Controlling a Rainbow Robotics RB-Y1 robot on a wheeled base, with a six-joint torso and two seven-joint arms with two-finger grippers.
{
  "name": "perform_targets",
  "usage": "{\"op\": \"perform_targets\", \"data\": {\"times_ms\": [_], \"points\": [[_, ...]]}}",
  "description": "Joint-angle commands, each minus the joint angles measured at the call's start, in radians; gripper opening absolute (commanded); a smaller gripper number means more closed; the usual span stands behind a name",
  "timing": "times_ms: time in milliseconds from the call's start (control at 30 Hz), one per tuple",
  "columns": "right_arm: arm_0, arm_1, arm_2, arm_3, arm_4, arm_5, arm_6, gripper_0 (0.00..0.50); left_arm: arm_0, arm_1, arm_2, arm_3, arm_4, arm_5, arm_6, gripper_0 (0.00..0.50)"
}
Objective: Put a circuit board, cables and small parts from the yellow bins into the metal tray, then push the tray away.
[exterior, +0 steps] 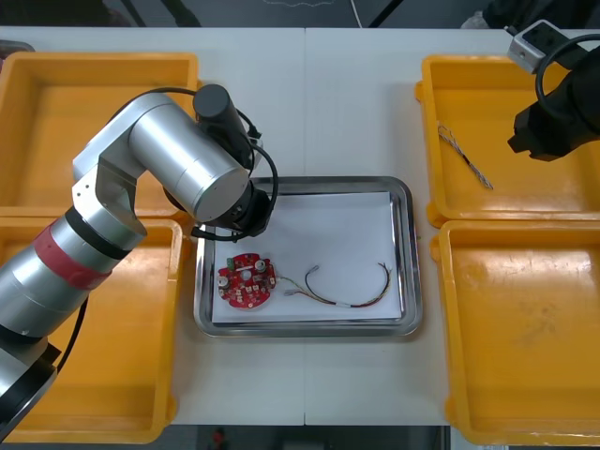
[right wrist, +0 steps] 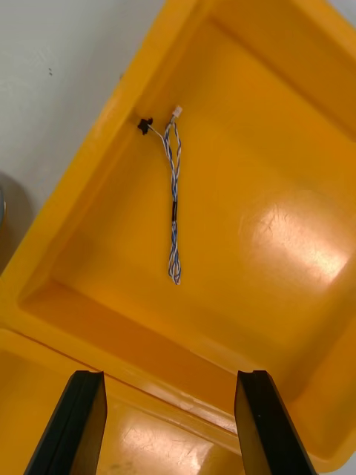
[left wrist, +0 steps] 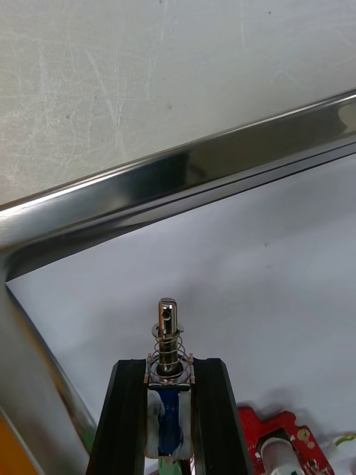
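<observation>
Gripping left gripper (left wrist: 169,365): fingers clenched on a small metal part (left wrist: 169,326), its spring and pin jutting out, above the metal tray (left wrist: 185,174) near a corner.
Front view: the left arm's wrist hides that gripper and part; a circuit board (exterior: 247,280) and a red and yellow cable (exterior: 356,302) lie in the tray.
Right gripper (right wrist: 170,375): jaws released, empty, over the far right-hand yellow bin (right wrist: 282,223), where a blue and white cable (right wrist: 174,193) lies.

Bright overhead light glares off yellow bin (right wrist: 297,237) and metal tray (left wrist: 185,167).

Light surface (exterior: 356,112), seam (exterior: 306,94) running front to back down its middle, fine scratches (left wrist: 111,82) across it, dark floor (exterior: 56,14) past its far edge.
</observation>
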Motion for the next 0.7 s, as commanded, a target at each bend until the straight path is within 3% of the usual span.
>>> {"op": "perform_targets", "data": {"times_ms": [33, 333, 367, 400, 500, 533, 700], "points": [[-0.097, -0.034, -0.018, 0.124, 0.001, 0.003, -0.024, 0.5, 0.007, -0.022, -0.033, 0.013, -0.018, -0.037, 0.1, 0.001], [-0.18, -0.021, 0.045, 0.319, 0.002, 0.003, -0.013, 0.5, 0.015, -0.022, -0.045, 0.021, -0.033, -0.056, 0.108, 0.013], [-0.183, -0.02, 0.045, 0.328, 0.001, 0.003, -0.01, 0.5, 0.018, -0.024, -0.045, 0.022, -0.034, -0.059, 0.109, 0.04], [-0.188, -0.02, 0.048, 0.349, -0.002, 0.003, -0.007, 0.5, 0.021, -0.022, -0.044, 0.021, -0.042, -0.065, 0.108, 0.182], [-0.202, -0.02, 0.074, 0.4, -0.012, -0.055, 0.007, 0.5, 0.026, -0.019, -0.044, 0.021, -0.05, -0.066, 0.108, 0.468], [-0.205, -0.02, 0.086, 0.412, -0.012, -0.075, 0.011, 0.5, 0.026, -0.019, -0.044, 0.021, -0.05, -0.066, 0.108, 0.498], [-0.232, -0.02, 0.151, 0.5, -0.021, -0.181, 0.022, 0.5, 0.024, -0.019, -0.044, 0.01, -0.054, -0.065, 0.111, 0.5]]}}
